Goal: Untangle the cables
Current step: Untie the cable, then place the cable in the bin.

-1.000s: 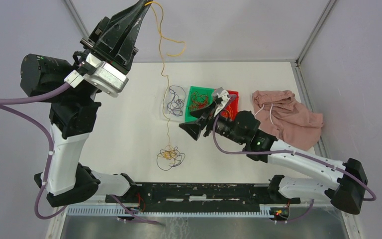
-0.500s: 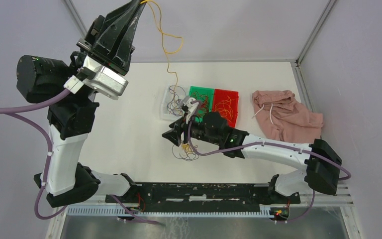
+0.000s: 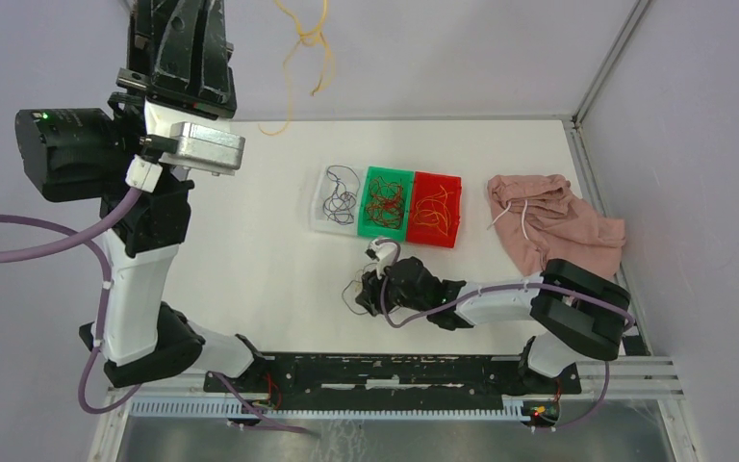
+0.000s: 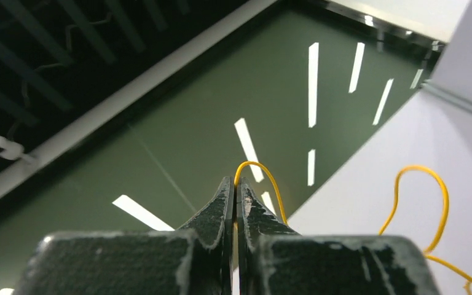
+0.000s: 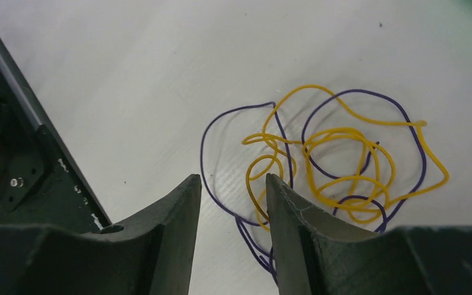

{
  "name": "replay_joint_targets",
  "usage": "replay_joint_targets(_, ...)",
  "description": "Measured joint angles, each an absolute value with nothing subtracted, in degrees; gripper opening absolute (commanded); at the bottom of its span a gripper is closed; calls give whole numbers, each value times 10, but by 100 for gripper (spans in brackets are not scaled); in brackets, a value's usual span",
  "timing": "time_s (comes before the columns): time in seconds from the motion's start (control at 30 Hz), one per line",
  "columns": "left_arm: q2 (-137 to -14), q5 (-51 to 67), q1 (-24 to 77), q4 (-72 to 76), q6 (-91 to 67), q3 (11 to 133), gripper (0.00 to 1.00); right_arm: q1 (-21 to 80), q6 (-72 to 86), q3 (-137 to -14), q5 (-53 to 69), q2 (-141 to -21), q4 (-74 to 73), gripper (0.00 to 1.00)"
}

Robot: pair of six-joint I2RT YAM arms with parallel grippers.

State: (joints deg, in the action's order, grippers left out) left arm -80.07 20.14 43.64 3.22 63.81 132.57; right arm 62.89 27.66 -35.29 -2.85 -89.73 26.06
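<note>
My left gripper (image 4: pixel 235 183) is raised high above the table's back left and is shut on one yellow cable (image 4: pixel 263 178). That yellow cable (image 3: pixel 306 43) dangles in the air, apart from the others. A small clump of yellow and purple cables (image 5: pixel 338 160) lies on the white table near the front. My right gripper (image 5: pixel 232 181) is low over the clump's right part, open with a narrow gap. Purple strands (image 5: pixel 246 227) run between its fingers. From above, the right gripper (image 3: pixel 364 289) covers part of the clump (image 3: pixel 354 296).
Three small bins stand mid-table: a clear one (image 3: pixel 319 214) with dark cables, a green one (image 3: pixel 388 174) with dark red cables, a red one (image 3: pixel 454 207) with yellow cables. A pink cloth (image 3: pixel 558 231) with a white drawstring lies right. The black base rail (image 5: pixel 18 172) is close to the clump.
The left gripper rose and swung left, pulling the yellow cable free of the clump. The right gripper moved almost straight down to the clump, and its jaws narrowed.
</note>
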Motion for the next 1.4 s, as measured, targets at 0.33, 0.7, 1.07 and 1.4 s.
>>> replay_joint_targets(0.33,-789,184,436,52,699,1331,3,629,286,-300,-77,-809,239,78)
replay_joint_targets(0.7,-663,202,436,-83,642,1105,3,629,185,-540,-42,-613,126,89)
replay_joint_targets(1.07,-673,258,436,-216,579,1098,3,629,75,-650,1,-627,87,65)
replay_joint_targets(1.4,-678,273,436,-241,552,1100,3,629,11,-675,-82,-652,10,76)
